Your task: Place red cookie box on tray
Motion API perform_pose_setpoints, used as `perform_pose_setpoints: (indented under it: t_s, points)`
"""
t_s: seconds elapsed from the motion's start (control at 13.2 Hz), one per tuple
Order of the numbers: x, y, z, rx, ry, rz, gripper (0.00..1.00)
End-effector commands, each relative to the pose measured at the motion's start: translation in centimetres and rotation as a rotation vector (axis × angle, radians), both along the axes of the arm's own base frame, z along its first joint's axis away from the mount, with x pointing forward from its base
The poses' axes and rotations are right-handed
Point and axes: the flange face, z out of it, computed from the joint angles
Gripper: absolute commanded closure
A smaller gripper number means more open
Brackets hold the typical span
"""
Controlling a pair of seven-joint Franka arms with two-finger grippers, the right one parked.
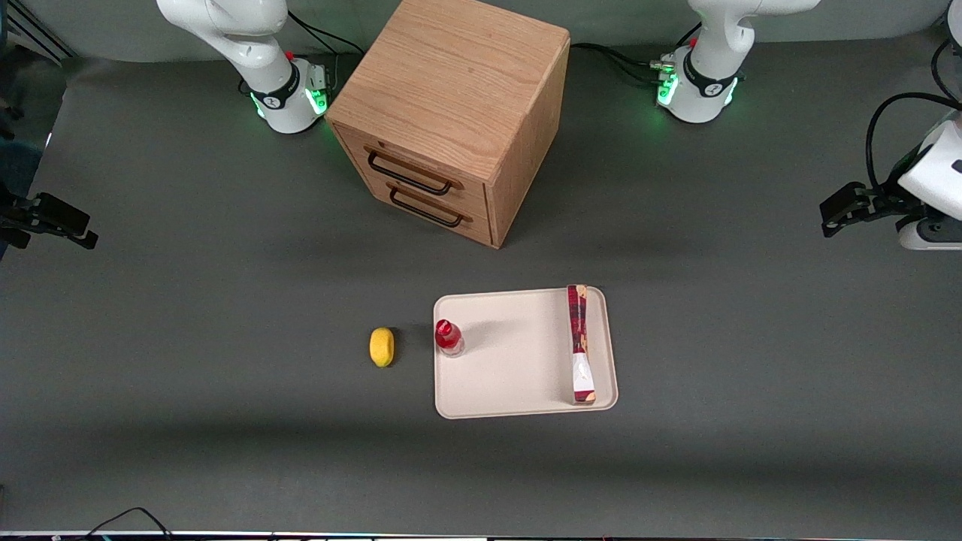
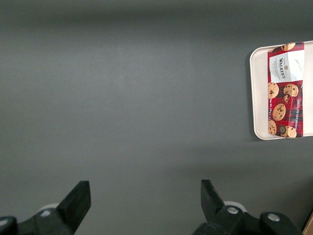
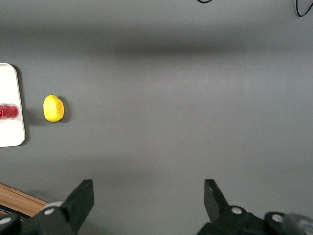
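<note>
The red cookie box [image 1: 578, 342] lies on the pale beige tray [image 1: 511, 376], along the short side nearest the working arm's end of the table. The left wrist view shows the box [image 2: 285, 90] on its long narrow edge on the tray [image 2: 259, 98], cookie print facing the working arm. My left gripper [image 1: 833, 216] hangs over bare table well off toward the working arm's end, apart from the tray. It is open [image 2: 145, 188], and only grey table surface shows between its fingers.
A small red-capped bottle [image 1: 449, 337] stands on the tray's edge toward the parked arm's end. A yellow lemon [image 1: 382, 346] lies on the table beside it. A wooden drawer cabinet [image 1: 451, 113] stands farther from the front camera than the tray.
</note>
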Motion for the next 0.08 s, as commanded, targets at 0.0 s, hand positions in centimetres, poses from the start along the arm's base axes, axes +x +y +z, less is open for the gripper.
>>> perform_pose_setpoints:
  t_s: [0.0]
  points:
    - [0.14, -0.19, 1.23, 0.002, -0.014, -0.01, 0.0]
